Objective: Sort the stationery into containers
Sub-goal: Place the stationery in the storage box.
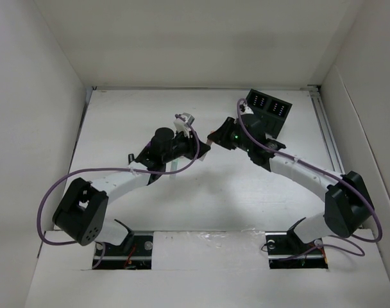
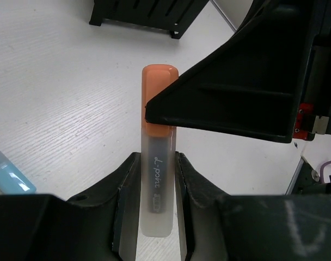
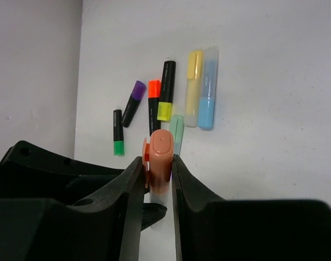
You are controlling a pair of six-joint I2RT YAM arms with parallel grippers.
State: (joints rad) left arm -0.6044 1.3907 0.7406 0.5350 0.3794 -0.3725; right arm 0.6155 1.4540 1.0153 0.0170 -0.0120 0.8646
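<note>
An orange-capped marker [image 2: 157, 179] with a frosted barrel stands between the two arms above the table. My left gripper [image 2: 157, 174] is shut on its barrel. The orange cap [image 3: 161, 155] sits between the jaws of my right gripper [image 3: 157, 171], which press it from both sides. In the left wrist view a right finger [image 2: 236, 92] covers part of the cap. The two grippers meet at mid-table [image 1: 208, 142]. The black container [image 1: 267, 109] stands at the back right, also seen as the container [image 2: 149, 13].
Several markers lie on the table below: a black one with a purple end [image 3: 133, 103], a black one with a green end [image 3: 118, 133], a pastel yellow one [image 3: 194, 87]. Also a pastel blue [image 3: 208, 87] and a pastel green [image 3: 177, 130].
</note>
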